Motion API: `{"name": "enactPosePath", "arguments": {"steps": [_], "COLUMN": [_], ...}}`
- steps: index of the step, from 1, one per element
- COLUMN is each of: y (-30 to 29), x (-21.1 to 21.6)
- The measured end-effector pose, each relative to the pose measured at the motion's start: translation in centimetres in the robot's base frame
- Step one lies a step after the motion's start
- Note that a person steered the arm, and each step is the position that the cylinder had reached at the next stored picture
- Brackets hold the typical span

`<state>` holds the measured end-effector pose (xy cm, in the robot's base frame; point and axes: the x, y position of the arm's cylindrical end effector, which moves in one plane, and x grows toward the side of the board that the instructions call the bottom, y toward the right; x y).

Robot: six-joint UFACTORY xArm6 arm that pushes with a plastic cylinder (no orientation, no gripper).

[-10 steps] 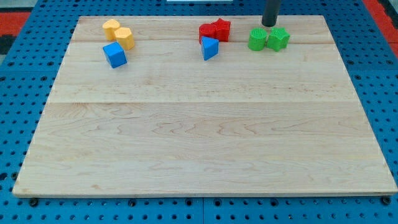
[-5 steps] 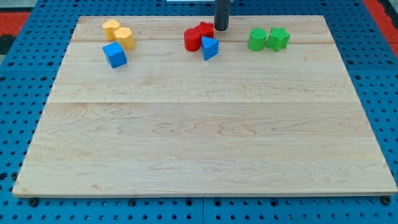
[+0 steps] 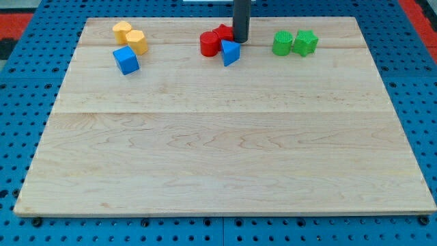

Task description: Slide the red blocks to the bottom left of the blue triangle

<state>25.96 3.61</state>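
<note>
Red blocks (image 3: pixel 215 39) touching blue triangle's (image 3: pixel 230 52) upper left, my tip (image 3: pixel 240 39) against them

No readable text, labels, brands, numbers or signs appear anywhere on the tabletop (image 3: pixel 225 150) or blocks.

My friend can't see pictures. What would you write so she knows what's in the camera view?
My tip sits at the view's top of a wooden board, just right of two red blocks and above the blue triangle. Two green blocks lie further right; two yellow blocks and a blue cube lie at the top left.
</note>
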Motion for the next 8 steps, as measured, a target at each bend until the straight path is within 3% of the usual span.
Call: {"name": "enactPosePath", "arguments": {"steps": [2,5,7,8], "y": [2.2,-7.3,-6.8,-6.4], "x": [-4.8,0.8,8.1,8.0]}}
